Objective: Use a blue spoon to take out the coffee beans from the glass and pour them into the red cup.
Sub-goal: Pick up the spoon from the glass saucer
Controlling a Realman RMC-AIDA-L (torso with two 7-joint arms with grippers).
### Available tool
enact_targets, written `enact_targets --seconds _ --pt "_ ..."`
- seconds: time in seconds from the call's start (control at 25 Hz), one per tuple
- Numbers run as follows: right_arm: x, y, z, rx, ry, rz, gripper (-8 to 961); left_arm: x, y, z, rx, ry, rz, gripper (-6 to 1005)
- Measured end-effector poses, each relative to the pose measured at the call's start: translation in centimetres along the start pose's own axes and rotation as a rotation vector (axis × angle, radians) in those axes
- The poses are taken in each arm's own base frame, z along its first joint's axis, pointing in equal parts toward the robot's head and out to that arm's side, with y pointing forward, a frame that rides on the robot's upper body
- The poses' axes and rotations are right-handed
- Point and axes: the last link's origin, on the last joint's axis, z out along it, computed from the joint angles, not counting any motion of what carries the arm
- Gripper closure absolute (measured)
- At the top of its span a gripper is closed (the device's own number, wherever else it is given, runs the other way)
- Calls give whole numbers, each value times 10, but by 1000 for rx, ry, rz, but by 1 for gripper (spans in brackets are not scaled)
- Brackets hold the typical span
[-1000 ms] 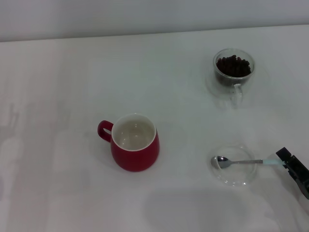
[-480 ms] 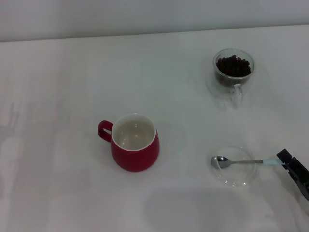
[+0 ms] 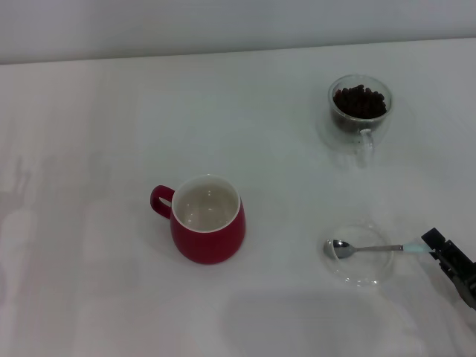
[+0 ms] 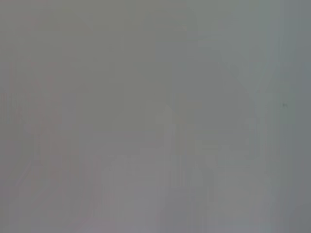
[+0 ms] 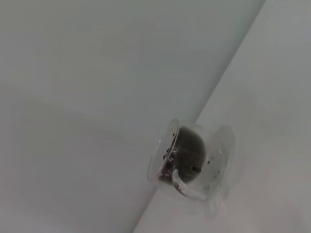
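From the head camera, the red cup (image 3: 207,227) stands on the white bench (image 3: 89,149) with its handle toward the robot's left, the glass (image 3: 360,110) holding the coffee beans (image 3: 360,100) sits far off to the right, and the blue spoon (image 3: 366,248) lies across a clear saucer (image 3: 362,256), its pale handle tip at the right pincer (image 3: 433,242), though I cannot tell whether the pincer grips it. The left wrist camera shows only a blank grey surface. The right wrist camera shows the glass (image 5: 192,162) with beans (image 5: 170,162) dark inside.

one red cup (image 3: 207,228), one glass (image 3: 360,108), one blue spoon (image 3: 370,248), two saucers (image 3: 362,273)
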Motion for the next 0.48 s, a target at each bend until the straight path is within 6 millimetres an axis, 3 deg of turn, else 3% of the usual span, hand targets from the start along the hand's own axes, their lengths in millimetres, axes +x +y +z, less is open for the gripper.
enact_targets --seconds 0.48 --pt "-2 1 2 -9 3 0 520 0 0 1 -2 1 3 200"
